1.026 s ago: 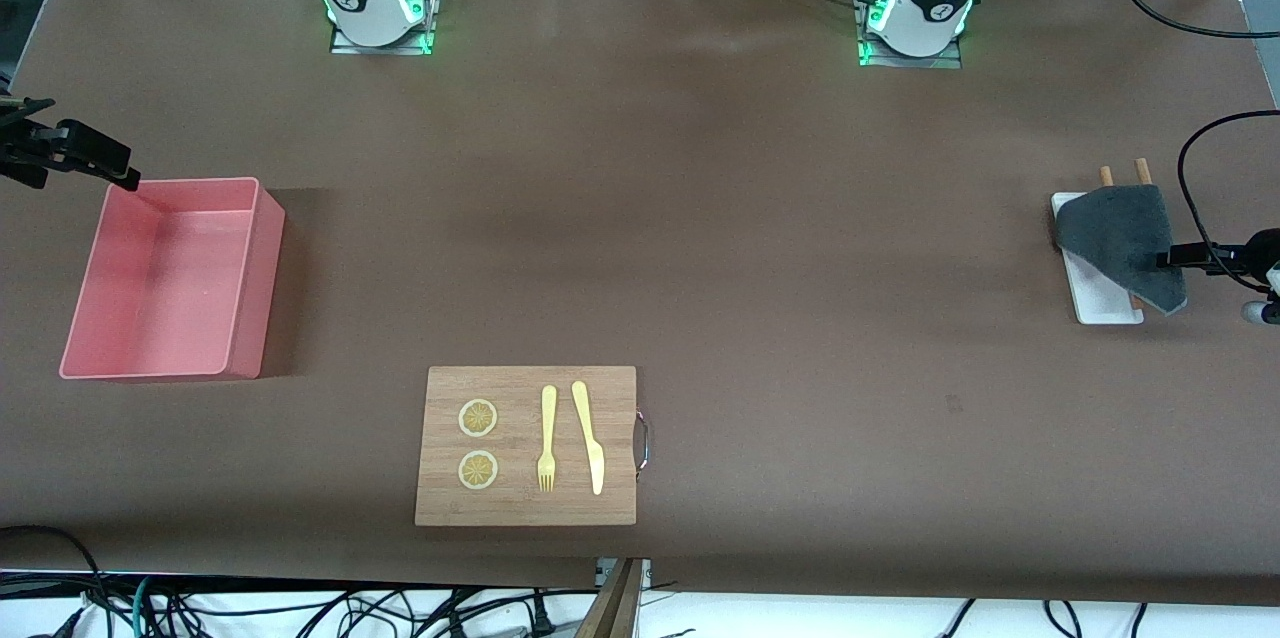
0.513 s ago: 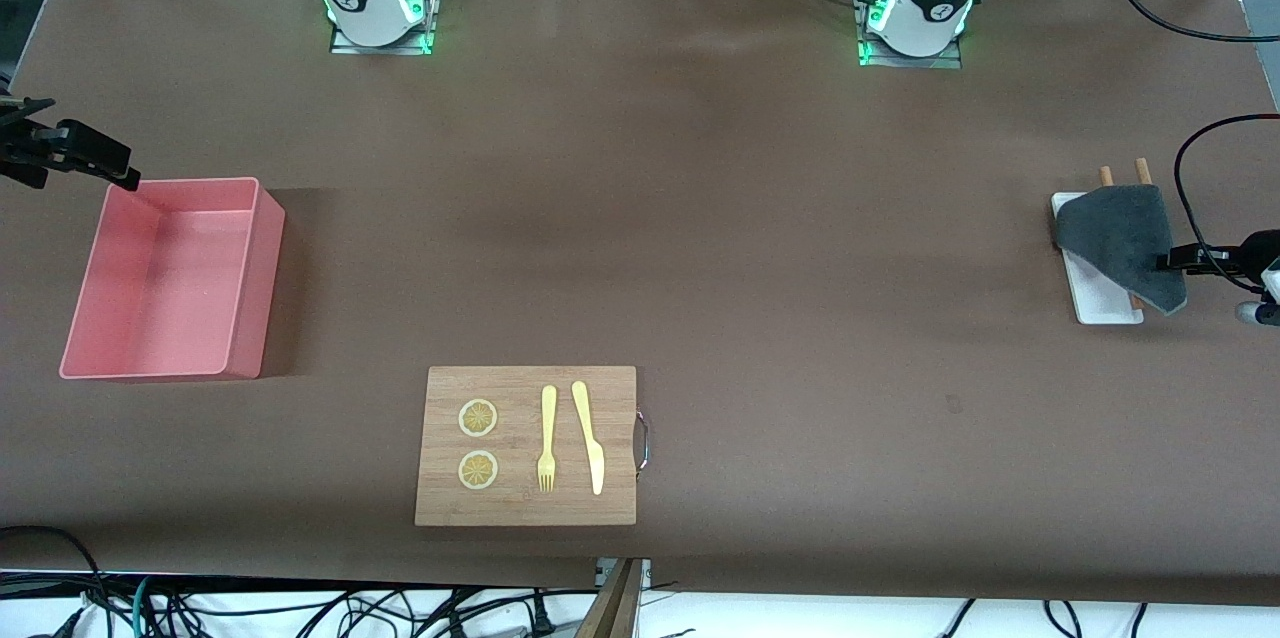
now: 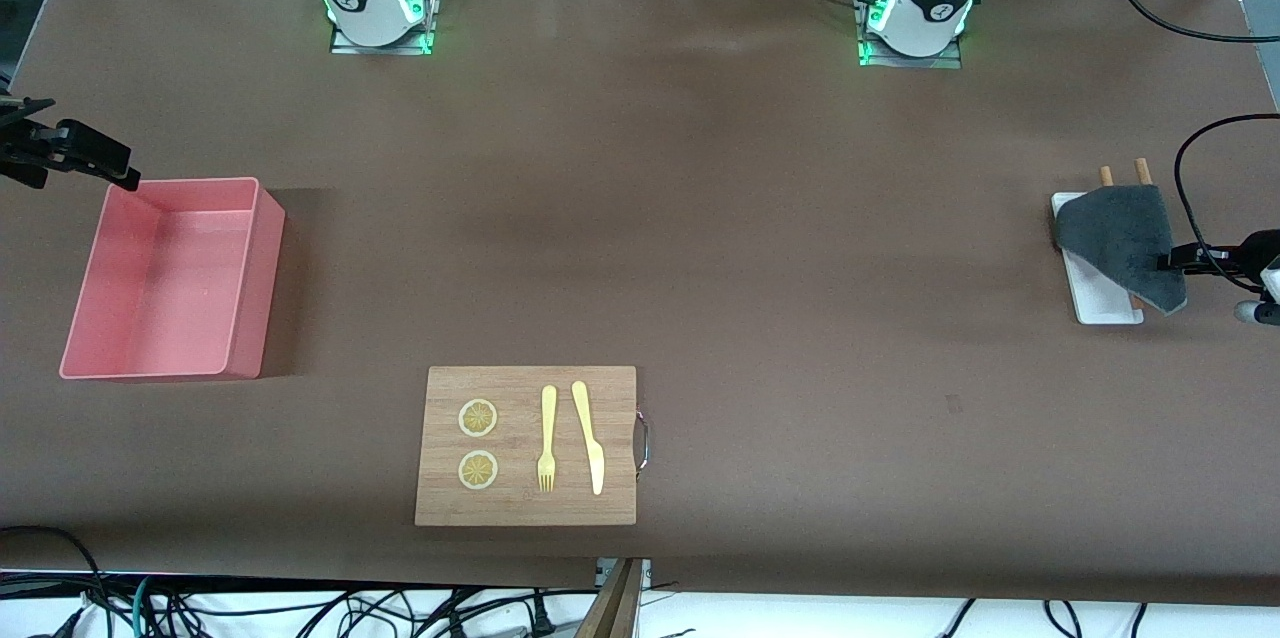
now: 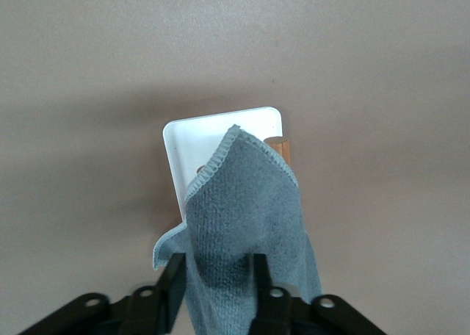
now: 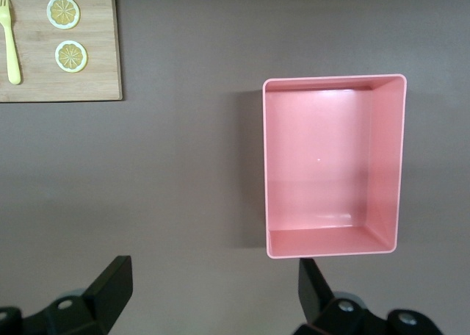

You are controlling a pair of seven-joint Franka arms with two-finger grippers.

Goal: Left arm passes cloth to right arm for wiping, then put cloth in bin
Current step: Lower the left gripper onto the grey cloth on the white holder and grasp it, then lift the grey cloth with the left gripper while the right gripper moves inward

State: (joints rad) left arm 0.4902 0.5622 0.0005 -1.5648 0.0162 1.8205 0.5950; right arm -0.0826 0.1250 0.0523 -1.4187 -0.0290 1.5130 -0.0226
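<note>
The dark grey cloth (image 3: 1120, 238) lies draped over a small white tray (image 3: 1100, 303) at the left arm's end of the table. My left gripper (image 3: 1165, 260) is at the cloth's edge. In the left wrist view the cloth (image 4: 246, 203) is bunched between the two fingers of the left gripper (image 4: 215, 265), which are closing on it from both sides. The pink bin (image 3: 255, 288) stands at the right arm's end. My right gripper (image 3: 122, 172) hovers by the bin's corner, open, with nothing in it. The right wrist view shows the bin (image 5: 334, 78) past the right gripper (image 5: 214, 270).
A wooden board (image 3: 525, 508) sits near the table's front edge, carrying two lemon slices (image 3: 478, 418), a yellow fork (image 3: 547, 438) and a yellow knife (image 3: 588, 436). Two wooden sticks (image 3: 1122, 173) poke out from under the cloth. A black cable (image 3: 1190, 178) loops beside the tray.
The left gripper's fingers have closed in on the cloth's edge, and the cloth has bunched slightly there. The right arm has not moved.
</note>
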